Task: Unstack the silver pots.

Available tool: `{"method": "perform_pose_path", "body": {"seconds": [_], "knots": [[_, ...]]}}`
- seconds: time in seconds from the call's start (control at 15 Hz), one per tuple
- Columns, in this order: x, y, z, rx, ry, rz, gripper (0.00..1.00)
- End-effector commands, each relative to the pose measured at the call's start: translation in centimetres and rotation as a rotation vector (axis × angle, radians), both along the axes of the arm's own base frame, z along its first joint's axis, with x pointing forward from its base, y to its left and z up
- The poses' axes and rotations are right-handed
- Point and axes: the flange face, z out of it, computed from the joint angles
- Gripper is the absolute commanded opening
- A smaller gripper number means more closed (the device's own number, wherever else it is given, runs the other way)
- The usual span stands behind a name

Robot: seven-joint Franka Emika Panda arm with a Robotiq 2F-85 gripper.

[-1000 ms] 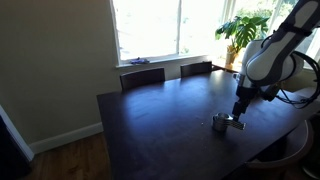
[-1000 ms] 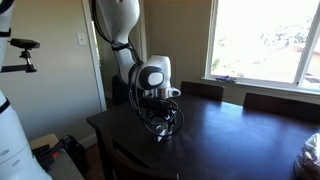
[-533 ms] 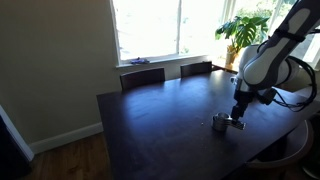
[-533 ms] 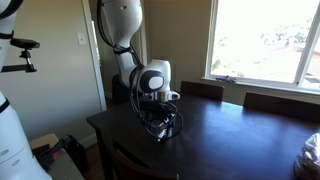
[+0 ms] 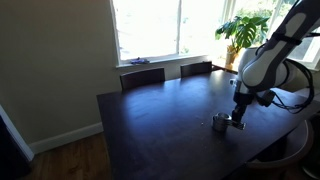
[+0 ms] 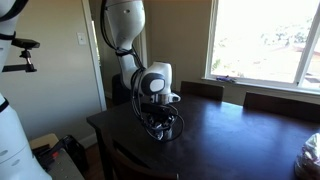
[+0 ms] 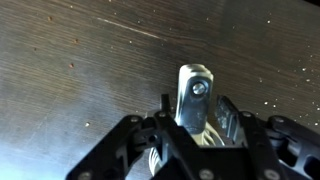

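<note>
So the black Robotiq gripper (image 5: 238,117) was down low, right on the small shiny silver metal pots (image 5: 222,122). They sat on the dark brown wooden table (image 5: 160,110), near its edge at the robot's end. In the wrist view a flat silver pot handle (image 7: 195,93) stood between the two fingers (image 7: 235,120), which flanked it closely. Honestly couldn't tell if they were clamped on it or just around it. Loads of bare tabletop stretched toward the two dark chair backs (image 5: 143,76) by the window, with much less room on the edge side of the pots.
</note>
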Motion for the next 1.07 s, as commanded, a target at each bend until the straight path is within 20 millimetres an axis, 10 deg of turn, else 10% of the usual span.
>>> {"method": "perform_pose_path", "body": {"seconds": [0.0,0.13,1.0], "knots": [[-0.1,-0.1,0.4,0.006,-0.028,0.017,0.20],[-0.1,-0.2,0.6,-0.005,-0.039,0.019,0.07],[-0.8,0.1,2.4,-0.028,-0.171,0.085,0.11]]}}
